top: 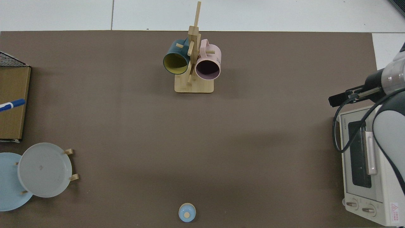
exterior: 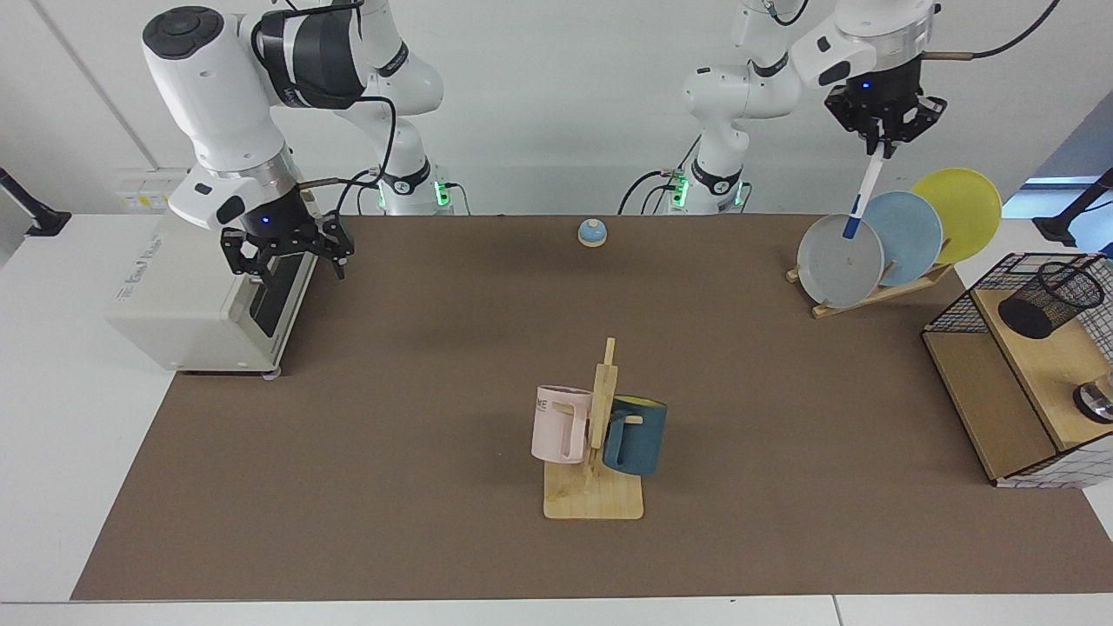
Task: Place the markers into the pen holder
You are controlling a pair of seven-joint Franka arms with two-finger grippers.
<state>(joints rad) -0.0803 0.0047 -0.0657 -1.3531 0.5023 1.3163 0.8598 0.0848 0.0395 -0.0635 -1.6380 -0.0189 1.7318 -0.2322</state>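
Clenched jaws of the left gripper (exterior: 883,148) are pinching the top of the slim white-barrelled marker with a blue cap (exterior: 865,196), which is hanging blue end down, slightly tilted, high above the table, in front of the row of grey, blue and yellow plates on a wooden rack (exterior: 839,261). The right gripper (exterior: 287,256) is waiting, its jaws spread and gripping nothing, just above the front of the cream toaster oven (exterior: 213,278).

Judging by this, the carry step is under way: the marker is travelling in the air, well apart from the small black wire-mesh pen holder (exterior: 1049,300) sitting on the wooden shelf inside the black wire-grid basket (exterior: 956,304). The next move is calling for bringing the marker over the cup's rimmed mouth, lowering it and letting go.

From above, only the marker's blue tip (top: 11,104) is showing, over the shelf's wooden board (top: 12,104).
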